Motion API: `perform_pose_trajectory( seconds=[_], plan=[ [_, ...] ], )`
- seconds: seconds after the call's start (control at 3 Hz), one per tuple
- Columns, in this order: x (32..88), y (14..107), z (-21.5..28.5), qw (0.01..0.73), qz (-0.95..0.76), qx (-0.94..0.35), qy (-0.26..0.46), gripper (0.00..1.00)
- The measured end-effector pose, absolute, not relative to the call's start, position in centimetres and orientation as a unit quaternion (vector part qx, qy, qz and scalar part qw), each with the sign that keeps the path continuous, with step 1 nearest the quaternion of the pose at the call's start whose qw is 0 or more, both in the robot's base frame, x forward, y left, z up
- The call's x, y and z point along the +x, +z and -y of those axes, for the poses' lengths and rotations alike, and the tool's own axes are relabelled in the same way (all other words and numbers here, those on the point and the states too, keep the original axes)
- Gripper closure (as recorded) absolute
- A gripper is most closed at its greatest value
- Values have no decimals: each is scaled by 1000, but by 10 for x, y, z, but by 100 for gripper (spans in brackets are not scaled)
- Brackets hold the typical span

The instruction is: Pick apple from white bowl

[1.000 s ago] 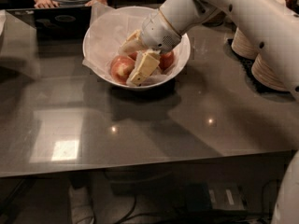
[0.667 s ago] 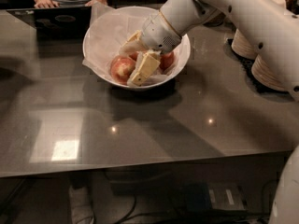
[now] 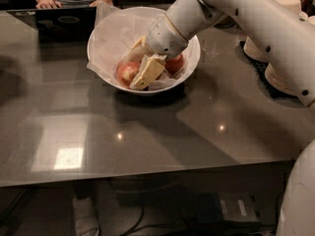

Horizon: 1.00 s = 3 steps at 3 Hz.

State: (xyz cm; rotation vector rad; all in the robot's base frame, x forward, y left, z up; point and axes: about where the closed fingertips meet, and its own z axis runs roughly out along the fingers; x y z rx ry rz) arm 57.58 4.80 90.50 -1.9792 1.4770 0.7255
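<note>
Claw (image 3: 141,69) in white bowl (image 3: 193,67), unmoved

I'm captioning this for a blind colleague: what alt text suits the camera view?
A white robot arm reaches into a wide, paper-lined white bowl, its pincer down among red apples. The bowl sits on a glossy dark table, with stacked plates at right and a person's hands at the far edge.

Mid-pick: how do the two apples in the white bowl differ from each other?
The left apple looks paler, red mixed with yellow; the right apple is deeper red. The left apple shows mostly in full, while the right apple is partly hidden behind the end effector, which sits in the white bowl between them. Both rest on the crumpled paper.
</note>
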Motion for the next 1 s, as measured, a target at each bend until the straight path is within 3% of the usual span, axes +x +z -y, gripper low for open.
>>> perform_pose_trajectory(
  seconds=[0.67, 1.0],
  plan=[
    [585, 895, -52, 277, -551, -736, 280, 51],
    [585, 895, -52, 277, -551, -736, 280, 70]
  ],
)
